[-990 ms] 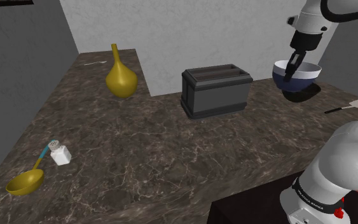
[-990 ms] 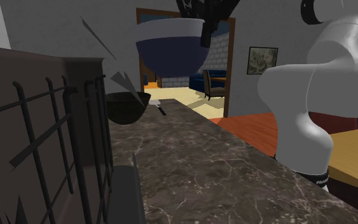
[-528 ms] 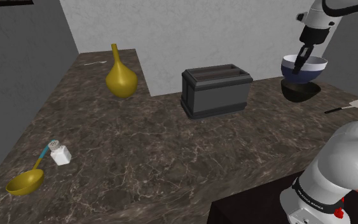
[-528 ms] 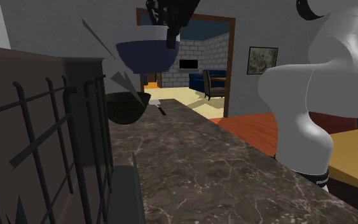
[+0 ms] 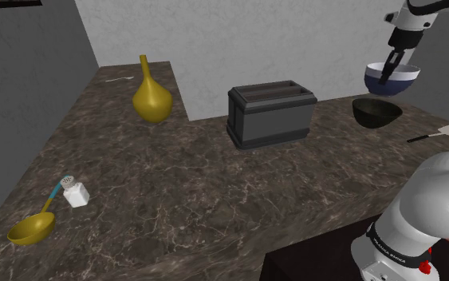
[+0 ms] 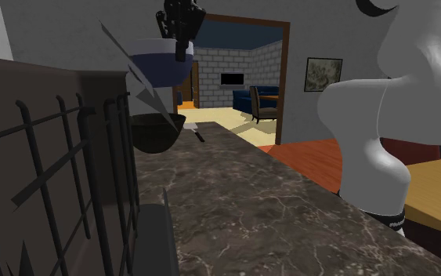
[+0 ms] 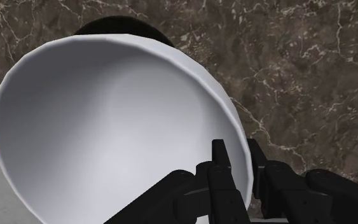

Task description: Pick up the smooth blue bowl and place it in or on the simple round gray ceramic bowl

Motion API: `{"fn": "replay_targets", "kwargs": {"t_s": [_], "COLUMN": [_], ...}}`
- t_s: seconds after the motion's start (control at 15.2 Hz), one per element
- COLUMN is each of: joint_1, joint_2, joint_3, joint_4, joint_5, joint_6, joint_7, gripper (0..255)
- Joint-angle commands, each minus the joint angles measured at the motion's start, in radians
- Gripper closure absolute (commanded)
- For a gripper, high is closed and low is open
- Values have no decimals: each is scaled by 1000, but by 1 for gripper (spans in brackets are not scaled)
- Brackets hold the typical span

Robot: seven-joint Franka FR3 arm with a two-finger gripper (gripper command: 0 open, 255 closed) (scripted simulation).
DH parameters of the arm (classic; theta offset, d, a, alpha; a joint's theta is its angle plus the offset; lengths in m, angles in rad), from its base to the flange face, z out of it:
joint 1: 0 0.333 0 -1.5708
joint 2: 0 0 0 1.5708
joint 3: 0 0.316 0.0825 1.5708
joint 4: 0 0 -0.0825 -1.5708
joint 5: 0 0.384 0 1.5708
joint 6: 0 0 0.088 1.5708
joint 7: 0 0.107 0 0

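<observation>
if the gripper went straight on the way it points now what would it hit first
The gripper points down, shut on the blue bowl's rim, so that bowl leads. It would probably land on the dark bowl below, perhaps off-centre; depth is hard to judge.

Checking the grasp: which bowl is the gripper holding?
The blue bowl, clasped at its rim by the gripper; the dark bowl sits on the counter.

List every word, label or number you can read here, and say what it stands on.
White lettering on the black band of the arm's base: too small to read.
No text seen on the toaster, the blue bowl or the framed picture.
</observation>
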Motion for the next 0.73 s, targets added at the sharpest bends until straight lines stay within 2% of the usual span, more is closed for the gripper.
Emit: {"fn": "replay_targets", "kwargs": {"t_s": [0.0,0.2,0.66], "joint_1": [19,57,47], "joint_2": [60,160,145], "joint_3": [-57,-165,-184], "joint_4": [71,176,76], "joint_5": [3,23,2], "joint_6": [7,29,116], "joint_7": [-53,-142,-127], "gripper": [255,255,255]}}
